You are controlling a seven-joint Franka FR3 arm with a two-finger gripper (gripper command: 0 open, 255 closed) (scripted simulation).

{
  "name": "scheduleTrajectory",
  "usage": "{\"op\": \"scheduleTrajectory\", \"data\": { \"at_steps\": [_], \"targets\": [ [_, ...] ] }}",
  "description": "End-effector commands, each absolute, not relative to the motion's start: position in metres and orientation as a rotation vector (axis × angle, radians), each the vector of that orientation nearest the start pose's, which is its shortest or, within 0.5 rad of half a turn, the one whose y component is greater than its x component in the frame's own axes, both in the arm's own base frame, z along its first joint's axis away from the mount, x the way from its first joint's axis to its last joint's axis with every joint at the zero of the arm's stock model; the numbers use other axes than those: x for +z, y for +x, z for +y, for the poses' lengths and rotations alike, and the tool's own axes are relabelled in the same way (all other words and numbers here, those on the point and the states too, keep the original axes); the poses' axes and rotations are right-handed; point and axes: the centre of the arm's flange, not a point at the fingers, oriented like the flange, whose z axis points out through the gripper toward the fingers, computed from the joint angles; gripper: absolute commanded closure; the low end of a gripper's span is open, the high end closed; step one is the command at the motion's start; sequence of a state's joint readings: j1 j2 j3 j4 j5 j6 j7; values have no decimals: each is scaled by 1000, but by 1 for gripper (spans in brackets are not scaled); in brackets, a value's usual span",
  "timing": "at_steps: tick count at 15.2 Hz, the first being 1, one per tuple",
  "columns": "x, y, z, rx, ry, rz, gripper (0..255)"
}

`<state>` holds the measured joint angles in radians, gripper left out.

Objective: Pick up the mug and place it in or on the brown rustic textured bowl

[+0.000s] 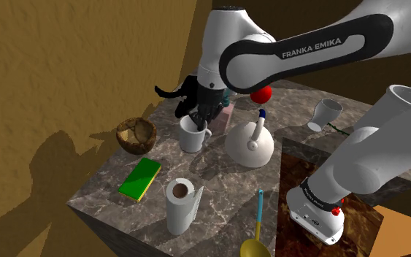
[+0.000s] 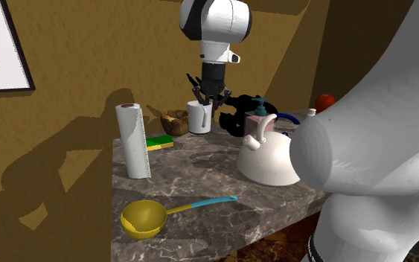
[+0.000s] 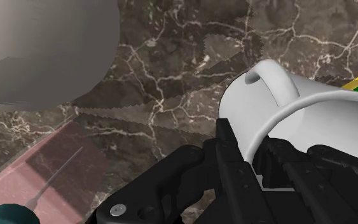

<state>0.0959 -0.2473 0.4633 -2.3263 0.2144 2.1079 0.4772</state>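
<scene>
Dark veined marble covers the table (image 1: 225,191), with ochre walls (image 1: 65,66) behind, and the claw (image 1: 196,114) comes straight down onto it from above. Its two black fingers (image 3: 231,153) are pinched across the wall of the white mug (image 1: 193,136), seemingly one inside the rim and one outside. That hold suits a cup too wide to straddle, and it leaves the handle (image 3: 259,76) free close beside the fingers. The mug sits upright directly below the claw; whether its base touches the stone or has just cleared it I cannot tell. Just beside the claw, on the shoulder view's right, stands a pink soap dispenser (image 1: 228,117), close enough that a swing that way would likely knock it. A little beyond sits a white kettle (image 1: 249,144), which probably explains the vertical approach. On the claw's other side, towards the shoulder view's left, the brown rough-textured bowl (image 1: 136,135) stands near, mouth up, with bare stone between, so the carry looks short: lift, cross, lower. Further from the claw lie a green sponge (image 1: 140,178) and an upright paper towel roll (image 1: 179,206), then a yellow ladle (image 1: 255,247) at the table's edge. Well apart, past the kettle, are a red object (image 1: 262,93) and a white cup (image 1: 325,114).
</scene>
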Motion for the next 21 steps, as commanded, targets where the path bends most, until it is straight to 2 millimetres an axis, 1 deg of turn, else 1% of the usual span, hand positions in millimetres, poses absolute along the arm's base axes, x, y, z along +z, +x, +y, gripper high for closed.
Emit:
{"op": "scheduleTrajectory", "data": {
  "at_steps": [1, 16, 17, 21],
  "targets": [
    [439, 394, 264, 44, -3071, 60, 255],
    [518, 394, 264, 44, -3071, 60, 255],
    [521, 394, 264, 44, -3071, 60, 255],
    [528, 434, 298, 44, -3071, 60, 255]
  ]
}}
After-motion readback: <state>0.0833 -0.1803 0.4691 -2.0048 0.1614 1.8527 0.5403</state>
